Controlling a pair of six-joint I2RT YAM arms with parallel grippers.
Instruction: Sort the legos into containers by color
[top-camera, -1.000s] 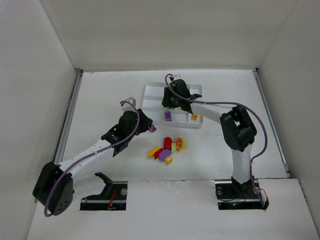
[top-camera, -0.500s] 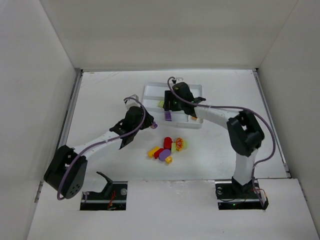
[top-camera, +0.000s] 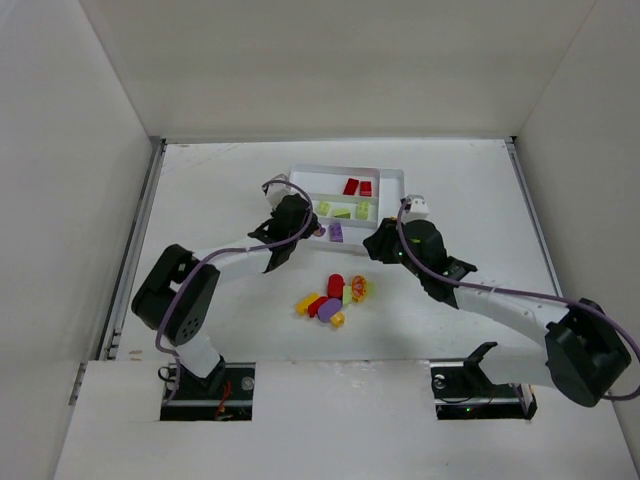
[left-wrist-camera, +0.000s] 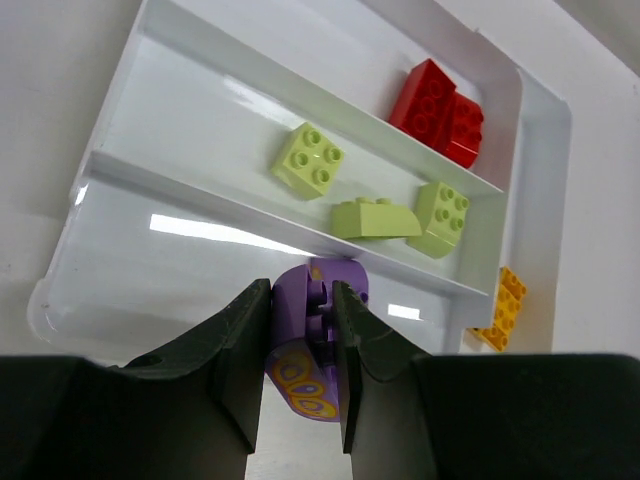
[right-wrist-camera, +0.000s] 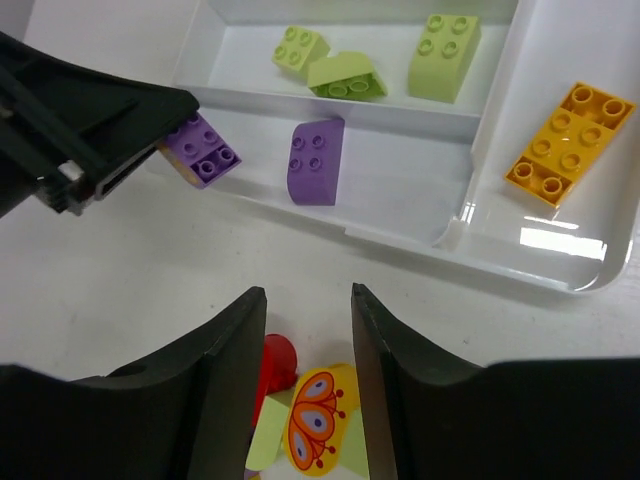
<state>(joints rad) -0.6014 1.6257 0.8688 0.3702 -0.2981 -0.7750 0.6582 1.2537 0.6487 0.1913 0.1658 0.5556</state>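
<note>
The white tray (top-camera: 392, 176) holds two red bricks (top-camera: 358, 187) in the far slot, three lime bricks (top-camera: 343, 211) in the middle slot, one purple brick (top-camera: 336, 232) in the near slot and an orange brick (right-wrist-camera: 568, 140) in the crosswise end slot. My left gripper (top-camera: 312, 232) is shut on a purple brick (left-wrist-camera: 310, 330) at the near slot's left end. My right gripper (top-camera: 372, 248) is open and empty above a yellow butterfly brick (right-wrist-camera: 320, 420) and a red brick (right-wrist-camera: 278, 365). Several loose bricks (top-camera: 330, 300) lie in a pile in front of the tray.
The pile holds red, yellow, purple and lime pieces close together. The left gripper (right-wrist-camera: 90, 130) with its purple brick (right-wrist-camera: 203, 150) shows in the right wrist view, left of the tray's near slot (right-wrist-camera: 400, 180). White walls enclose the table on three sides.
My right arm has pulled back from over the tray to just above the pile, uncovering the tray. My left gripper has carried the purple brick right, up to the tray's near slot.
</note>
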